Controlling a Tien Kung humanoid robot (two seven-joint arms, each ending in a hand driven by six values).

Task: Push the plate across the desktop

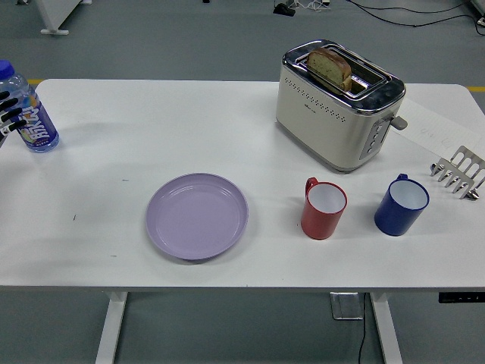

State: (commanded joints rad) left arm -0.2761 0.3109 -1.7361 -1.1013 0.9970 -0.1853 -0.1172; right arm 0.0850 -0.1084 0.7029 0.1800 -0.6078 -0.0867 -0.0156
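Plate push not begun; round lilac plastic plate (197, 216) sits untouched.
I'd bring the black left hand (7, 114), grip unreadable, low against its rim.

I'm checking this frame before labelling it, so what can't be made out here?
- Left robot hand, head view: only fingertips show at the left edge; the rest is cut off, so its grip is unclear.
- Right robot hand: out of the picture.
- Water bottle: label print too small and partly covered by those fingertips.
- Toaster: its far side and the bread slice's lower part are hidden.
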